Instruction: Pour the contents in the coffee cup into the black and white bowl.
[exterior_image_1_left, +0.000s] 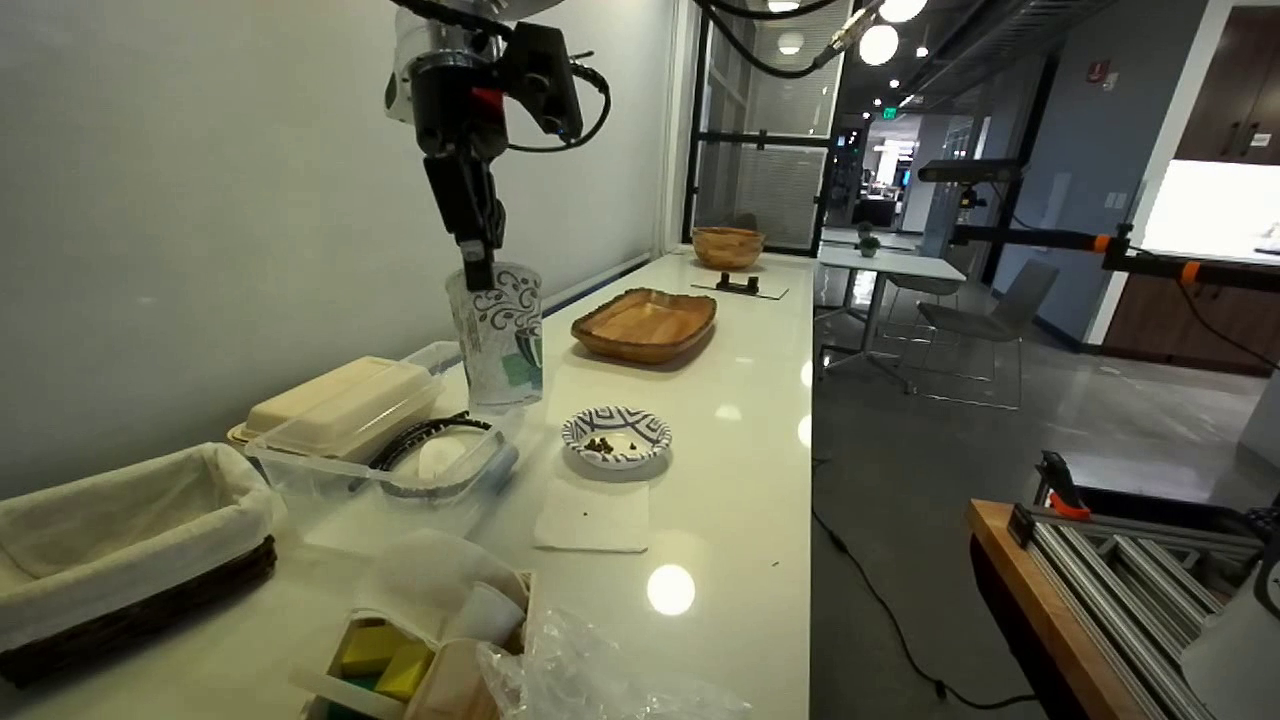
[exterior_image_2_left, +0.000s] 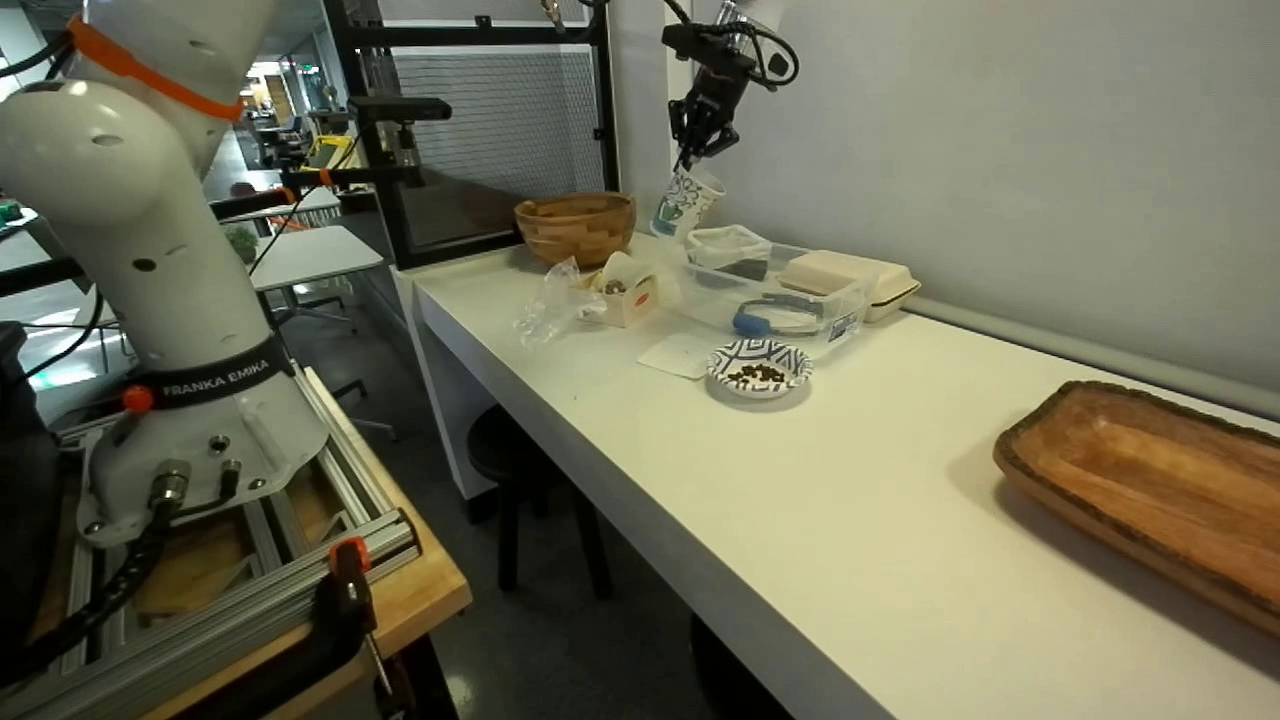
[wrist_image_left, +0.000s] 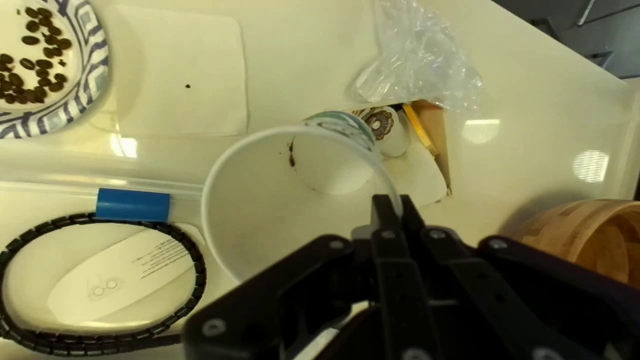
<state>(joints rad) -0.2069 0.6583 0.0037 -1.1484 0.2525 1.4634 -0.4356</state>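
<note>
Just below the claw (wrist_image_left: 391, 200), holding the cup (wrist_image_left: 295, 200) tilted, clamped by its rim. Lower down and off to one side of the claw, showing dark beans (exterior_image_2_left: 760, 374) in the bowl (exterior_image_2_left: 755, 349).

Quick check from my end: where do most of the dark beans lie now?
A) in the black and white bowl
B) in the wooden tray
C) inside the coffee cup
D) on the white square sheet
A: the wrist view shows the beans clustered in the black and white bowl, while the coffee cup shows only a few dark specks inside.
</note>
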